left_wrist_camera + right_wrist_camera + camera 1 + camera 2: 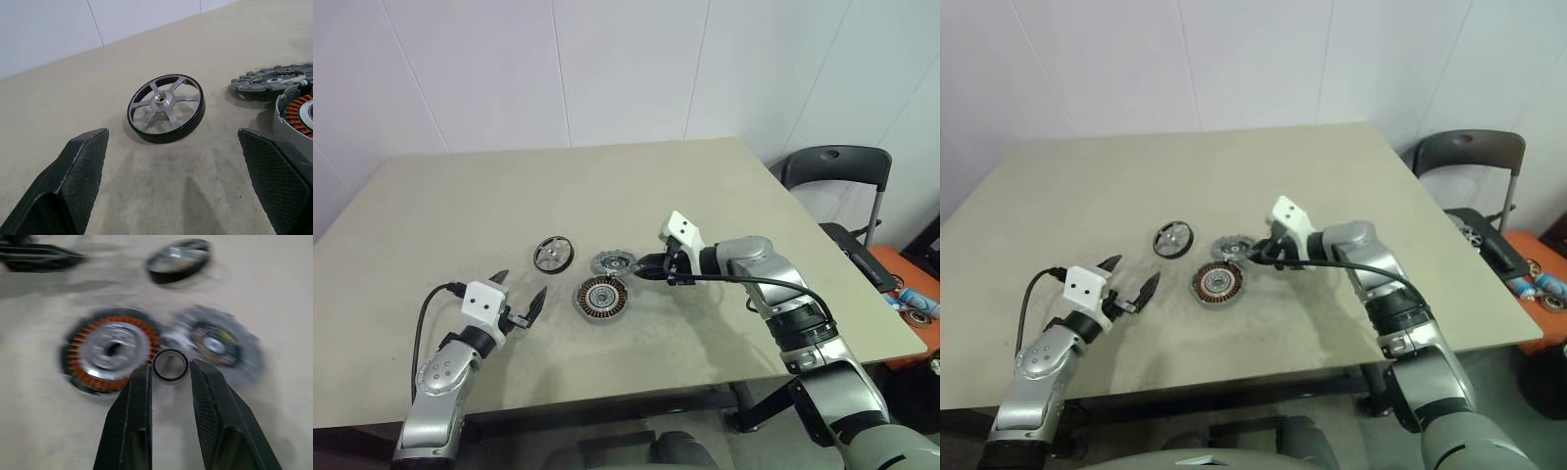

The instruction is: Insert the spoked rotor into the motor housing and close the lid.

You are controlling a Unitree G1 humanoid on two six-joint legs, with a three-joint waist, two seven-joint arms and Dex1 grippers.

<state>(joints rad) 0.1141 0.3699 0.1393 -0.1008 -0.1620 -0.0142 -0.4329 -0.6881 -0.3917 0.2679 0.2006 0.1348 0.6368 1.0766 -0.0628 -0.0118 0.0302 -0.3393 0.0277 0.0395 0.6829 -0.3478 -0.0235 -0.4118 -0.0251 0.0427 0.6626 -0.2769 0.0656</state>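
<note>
Bare table (pixel 460 206) surrounds the spoked rotor (pixel 553 253); lid (pixel 613 262) crowds motor housing (pixel 601 298).

Both arms are clad in silver-grey metallic shells with rounded joint housings, broken by black bands at the joints. Each wrist ends in a white, boxy block with a few small dark holes in its face. From that block springs the left tool (pixel 517 297), two black, pointed fingers (pixel 73 181) whose inner pads carry a fine cross-hatched texture. The right tool (pixel 643 271) has the same black, tapering fingers (pixel 131 421). A black cable loops from each wrist block back along the forearm.
</note>
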